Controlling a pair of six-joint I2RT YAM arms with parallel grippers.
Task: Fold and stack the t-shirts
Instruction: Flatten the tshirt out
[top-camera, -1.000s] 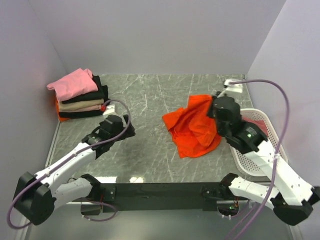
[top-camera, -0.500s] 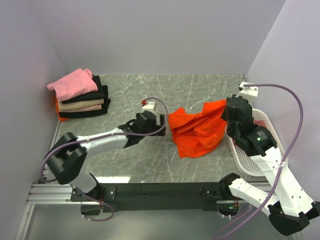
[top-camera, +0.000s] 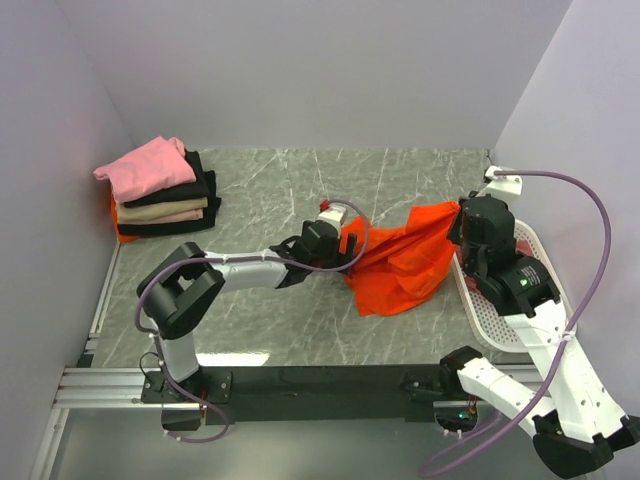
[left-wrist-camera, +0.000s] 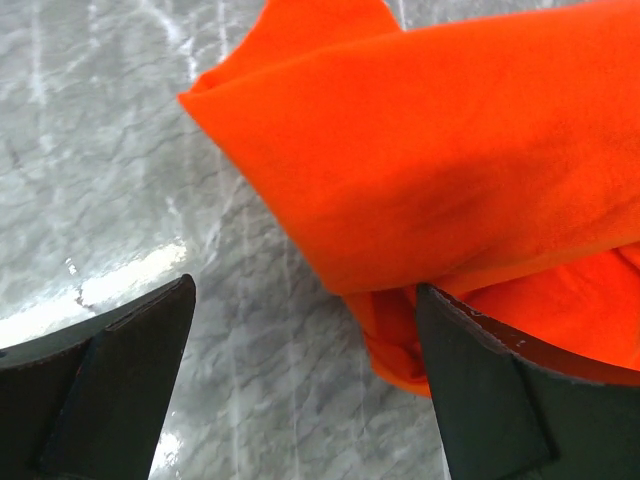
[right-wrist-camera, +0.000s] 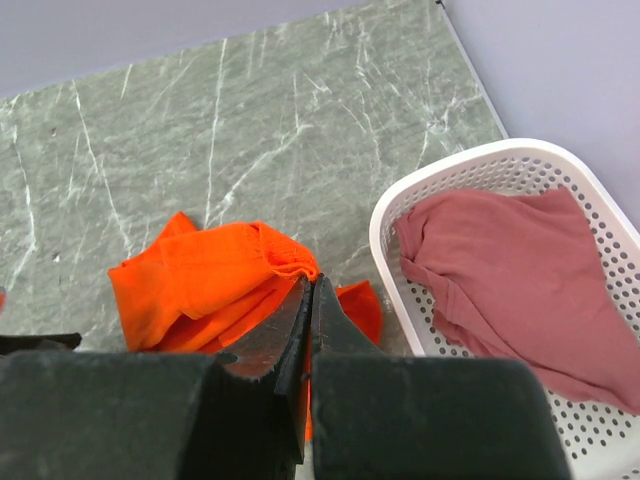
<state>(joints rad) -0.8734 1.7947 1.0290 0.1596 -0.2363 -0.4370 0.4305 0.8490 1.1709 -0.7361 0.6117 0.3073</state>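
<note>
The large orange t-shirt lies crumpled at the table's middle right. My right gripper is shut on its right edge and holds that edge raised; in the right wrist view the tips pinch the orange hem. My left gripper is open at the shirt's left end. In the left wrist view its jaws stand wide apart just above the table, and the orange cloth reaches the right finger. Folded shirts are stacked at the back left with a pink one on top.
A white lattice basket stands at the right edge and holds a dusty rose shirt; its rim is close to my right gripper. Walls close in the back and both sides.
My left arm has swung right across the table from near the stack to the orange shirt's left end. My right gripper has pulled the shirt's edge to the right.
</note>
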